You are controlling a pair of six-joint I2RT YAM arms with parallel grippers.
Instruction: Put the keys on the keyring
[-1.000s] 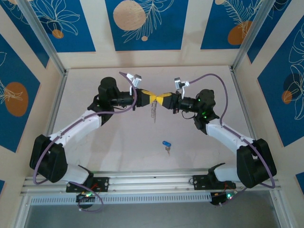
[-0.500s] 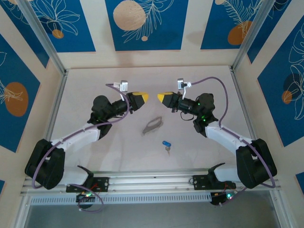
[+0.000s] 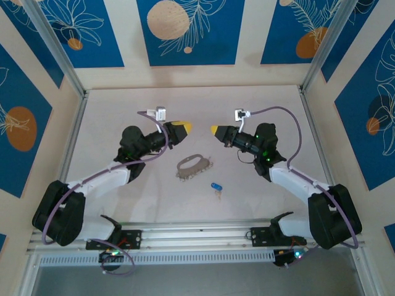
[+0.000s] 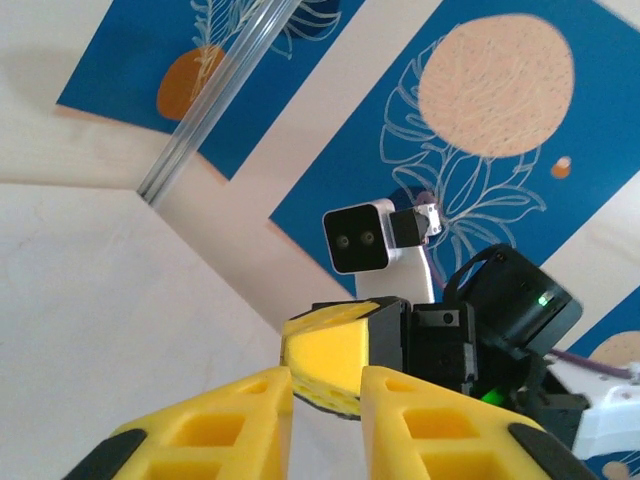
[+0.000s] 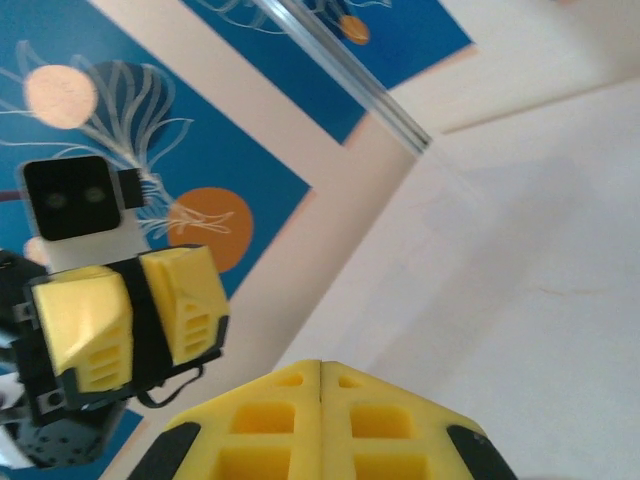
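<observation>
Just grey oval keyring (flat), blue-headed key

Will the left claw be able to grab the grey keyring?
Probably yes: the keyring lies in the open near the left claw, with nothing between them, and the claw's jaws stand slightly apart.

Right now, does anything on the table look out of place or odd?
Yes. The keyring lies loose on the table, just nearer the arm bases than the left gripper and right gripper, and neither holds it. The blue key sits apart from it, nearer still, not threaded on.
</observation>
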